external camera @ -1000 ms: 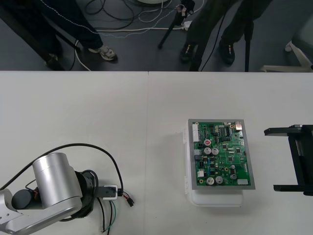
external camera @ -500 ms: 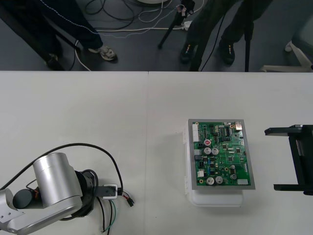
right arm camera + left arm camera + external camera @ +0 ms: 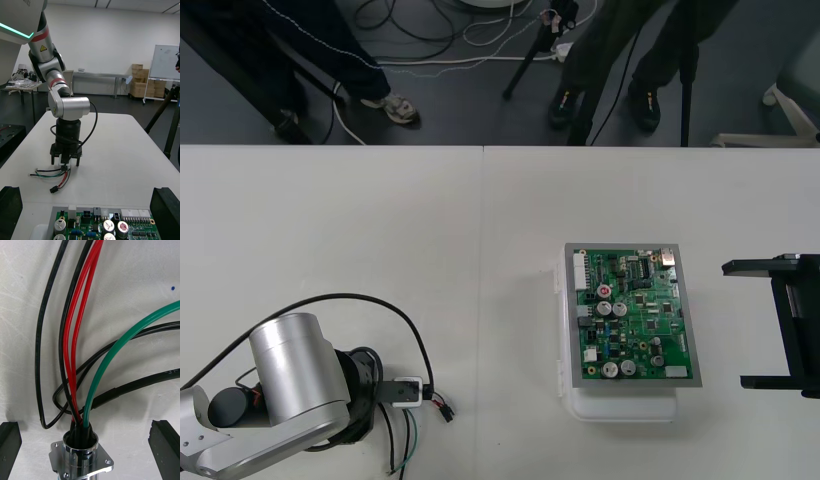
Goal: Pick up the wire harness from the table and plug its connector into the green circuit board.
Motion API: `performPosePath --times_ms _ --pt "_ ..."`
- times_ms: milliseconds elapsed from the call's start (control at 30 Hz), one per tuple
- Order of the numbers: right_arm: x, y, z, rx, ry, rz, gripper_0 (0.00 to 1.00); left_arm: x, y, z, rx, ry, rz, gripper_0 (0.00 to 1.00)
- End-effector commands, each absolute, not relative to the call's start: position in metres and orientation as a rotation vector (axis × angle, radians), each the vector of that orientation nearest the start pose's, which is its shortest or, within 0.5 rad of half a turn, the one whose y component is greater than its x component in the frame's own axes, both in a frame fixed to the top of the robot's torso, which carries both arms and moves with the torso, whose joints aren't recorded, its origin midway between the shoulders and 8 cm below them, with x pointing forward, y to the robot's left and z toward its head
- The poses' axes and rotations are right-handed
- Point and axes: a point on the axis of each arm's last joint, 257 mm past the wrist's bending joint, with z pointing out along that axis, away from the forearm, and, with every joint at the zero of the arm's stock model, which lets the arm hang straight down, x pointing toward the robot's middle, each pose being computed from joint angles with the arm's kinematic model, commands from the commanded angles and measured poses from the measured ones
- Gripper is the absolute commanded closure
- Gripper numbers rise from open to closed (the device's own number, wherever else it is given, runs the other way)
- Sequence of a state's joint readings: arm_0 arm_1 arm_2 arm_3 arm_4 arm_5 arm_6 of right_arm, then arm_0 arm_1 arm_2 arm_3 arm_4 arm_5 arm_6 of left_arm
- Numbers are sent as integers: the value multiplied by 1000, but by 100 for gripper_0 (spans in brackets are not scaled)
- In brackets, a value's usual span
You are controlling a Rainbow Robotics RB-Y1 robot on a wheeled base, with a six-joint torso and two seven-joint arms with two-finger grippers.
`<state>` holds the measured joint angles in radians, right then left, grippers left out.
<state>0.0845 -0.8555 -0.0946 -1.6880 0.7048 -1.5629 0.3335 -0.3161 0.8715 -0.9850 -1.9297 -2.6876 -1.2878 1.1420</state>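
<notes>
Find the wire harness (image 3: pixel 442 409) lying on the desk (image 3: pixel 380 230), well to the left of the green circuit board (image 3: pixel 630 315) and a little nearer than its near end. Note the left tool (image 3: pixel 66 162) pointing straight down over the harness, black fingers (image 3: pixel 163 448) spread wide, gripping nothing. See the round metal socket (image 3: pixel 80 455) midway between those fingers, touching neither. Trace the red, black and green wires (image 3: pixel 71 352) fanning away from the socket, with the small black plug (image 3: pixel 54 189) lying at the end toward the board, well apart from it. Find the right tool (image 3: pixel 736 325) just right of the board, fingers likewise far apart, empty.
</notes>
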Motion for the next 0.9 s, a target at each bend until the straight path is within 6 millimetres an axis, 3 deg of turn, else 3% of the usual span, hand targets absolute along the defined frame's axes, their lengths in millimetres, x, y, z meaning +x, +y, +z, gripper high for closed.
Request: performPosePath --times_ms 33,100,167,200,900 --pt "268 -202 -94 -1385 886 884 0 321 209 -420 1978 2145 332 0" --pt "268 -202 -94 -1384 888 886 0 321 210 -421 1978 2147 333 4" --pt "269 -202 -93 -1382 891 888 0 321 210 -421 1980 2147 333 89" --pt "269 -202 -93 -1381 893 889 0 321 210 -421 1979 2145 333 100" --pt "270 -204 -90 -1369 910 900 0 320 210 -421 1980 2147 333 100"
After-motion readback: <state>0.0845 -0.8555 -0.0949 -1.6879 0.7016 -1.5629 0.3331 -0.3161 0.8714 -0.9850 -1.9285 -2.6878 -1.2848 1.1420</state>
